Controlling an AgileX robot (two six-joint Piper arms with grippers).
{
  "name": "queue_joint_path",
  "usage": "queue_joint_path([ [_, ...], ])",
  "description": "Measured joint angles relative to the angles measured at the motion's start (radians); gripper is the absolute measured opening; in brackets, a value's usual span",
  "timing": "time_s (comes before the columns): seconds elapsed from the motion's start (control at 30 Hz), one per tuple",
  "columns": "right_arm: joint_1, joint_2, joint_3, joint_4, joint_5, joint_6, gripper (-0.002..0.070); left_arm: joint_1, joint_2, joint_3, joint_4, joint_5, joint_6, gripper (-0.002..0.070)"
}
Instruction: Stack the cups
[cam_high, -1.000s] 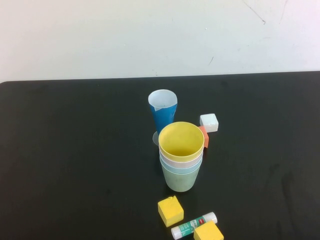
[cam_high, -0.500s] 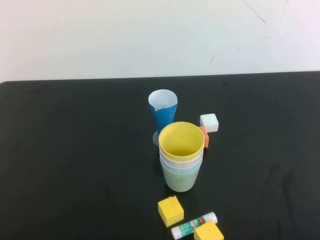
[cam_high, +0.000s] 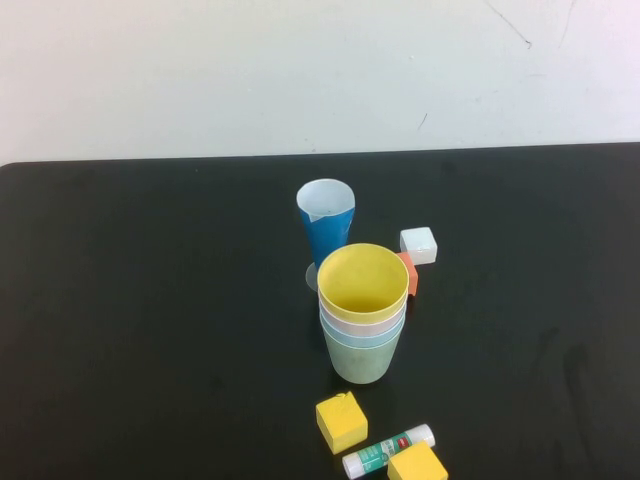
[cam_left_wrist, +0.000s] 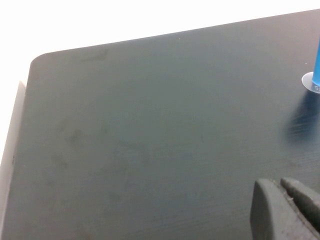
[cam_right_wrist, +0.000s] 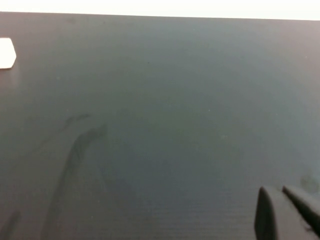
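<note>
Pastel cups (cam_high: 363, 310) nested mid-table, left gripper (cam_left_wrist: 282, 207), right gripper (cam_right_wrist: 285, 212) well apart

I count four nested cups (cam_high: 362, 320), one blue cone glass (cam_high: 326, 228), two yellow blocks (cam_high: 341, 421), one white block (cam_high: 418, 245), one orange block (cam_high: 408, 272), one glue stick (cam_high: 388, 450).

My left gripper (cam_left_wrist: 283, 186) and right gripper (cam_right_wrist: 283, 191): two, over bare table (cam_high: 150, 300).

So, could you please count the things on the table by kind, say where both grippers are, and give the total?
Cups, nested in one stack: 4
Blue cone glass: 1
Yellow blocks: 2
White block: 1
Orange block: 1
Glue stick: 1
Total: 10
Left gripper and right gripper: shut, over bare table.
</note>
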Motion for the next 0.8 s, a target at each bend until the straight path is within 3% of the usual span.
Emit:
queue_joint_path([
  [0.47,0.0,0.0,0.0,0.0,0.0,0.0,-0.0003,0.002,-0.012,0.027,0.027,-0.013,-0.004,-0.0001],
  [0.53,0.0,0.0,0.0,0.0,0.0,0.002,-0.0003,0.023,-0.027,0.062,-0.03,-0.046,-0.011,-0.0001],
  [0.63,0.0,0.0,0.0,0.0,0.0,0.002,-0.0003,0.093,-0.058,0.145,-0.137,-0.151,-0.013,-0.0001],
  [0.8,0.0,0.0,0.0,0.0,0.0,0.002,-0.0003,0.322,-0.129,0.279,-0.328,-0.341,0.069,-0.0001],
])
